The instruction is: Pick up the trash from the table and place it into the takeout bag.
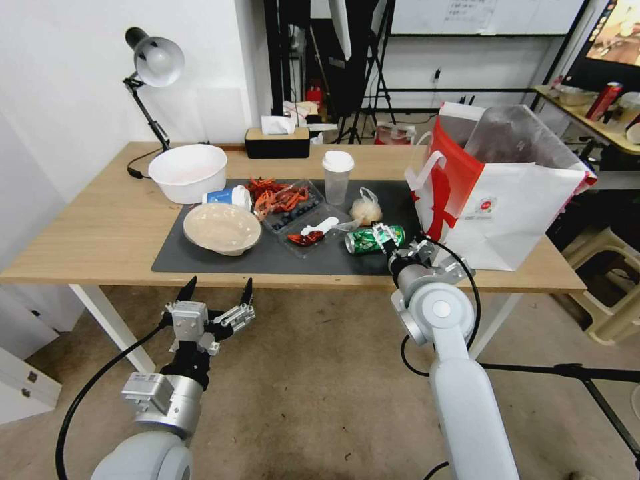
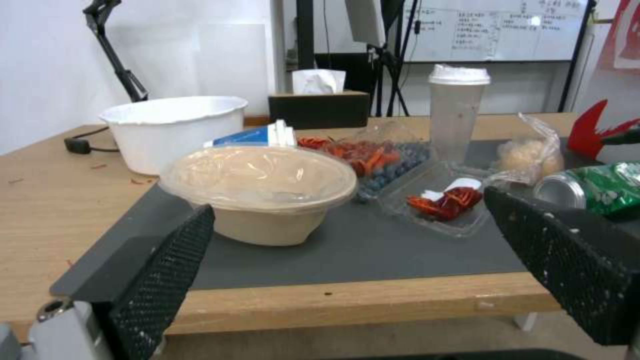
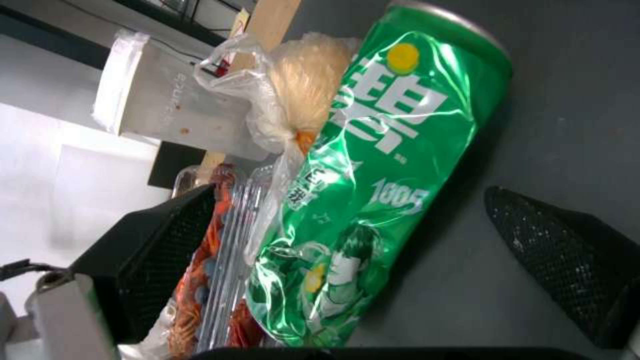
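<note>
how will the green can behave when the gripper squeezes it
The green can lies on its side, so a nudge may roll it. Its dented, creased wall suggests it is empty, light and may buckle further. The open right gripper straddles it.

Green can (image 1: pixel 375 239), dark grey mat (image 1: pixel 220 257)

Green can (image 3: pixel 373 190) between spread pincer (image 3: pixel 360 260) fingers

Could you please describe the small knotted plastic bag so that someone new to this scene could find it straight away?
Start at the big red-and-white takeout bag at the table's right end. On the dark mat just to its left, behind the crushed green can, sits the small knotted plastic bag. It is the only soft clear pouch, holding something pale.
</note>
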{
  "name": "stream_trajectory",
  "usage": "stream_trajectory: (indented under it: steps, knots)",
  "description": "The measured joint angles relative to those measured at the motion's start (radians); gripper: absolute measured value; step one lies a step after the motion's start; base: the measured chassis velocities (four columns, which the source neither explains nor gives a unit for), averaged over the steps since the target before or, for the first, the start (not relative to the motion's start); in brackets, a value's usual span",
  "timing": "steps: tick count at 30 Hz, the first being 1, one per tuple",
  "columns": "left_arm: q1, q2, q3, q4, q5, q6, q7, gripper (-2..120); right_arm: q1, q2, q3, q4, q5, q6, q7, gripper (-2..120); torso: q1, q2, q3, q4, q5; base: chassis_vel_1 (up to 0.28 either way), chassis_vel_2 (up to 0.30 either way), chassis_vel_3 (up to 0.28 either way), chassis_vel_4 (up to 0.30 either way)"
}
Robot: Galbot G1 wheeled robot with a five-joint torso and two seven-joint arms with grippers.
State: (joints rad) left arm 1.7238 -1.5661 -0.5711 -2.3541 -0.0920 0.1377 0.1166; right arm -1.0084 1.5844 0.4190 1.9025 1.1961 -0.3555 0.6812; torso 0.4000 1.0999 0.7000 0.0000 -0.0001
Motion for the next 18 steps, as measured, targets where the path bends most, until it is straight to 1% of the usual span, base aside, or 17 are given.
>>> stream_trajectory:
  steps: [14, 16, 18]
  knots:
    - [0.001, 0.0, 0.0, 0.006, 0.0, -0.014, 0.0, 100, 0.049, 0.023, -0.008, -0.059, 0.007, -0.007, 0.002, 99, 0.0, 0.0, 0.0, -0.0002, -0.0001, 0.0, 0.0, 0.0, 0.0]
    - [0.001, 0.0, -0.001, 0.006, 0.0, -0.015, 0.0, 100, 0.052, 0.023, -0.008, -0.064, 0.008, -0.009, 0.003, 98, 0.0, 0.0, 0.0, -0.0001, 0.0, 0.0, 0.0, 0.0, 0.0]
    - [0.001, 0.0, -0.001, 0.008, 0.0, -0.016, 0.0, 100, 0.056, 0.023, -0.007, -0.071, 0.009, -0.01, 0.003, 92, 0.0, 0.0, 0.0, -0.0002, -0.0002, 0.0, 0.0, 0.0, 0.0]
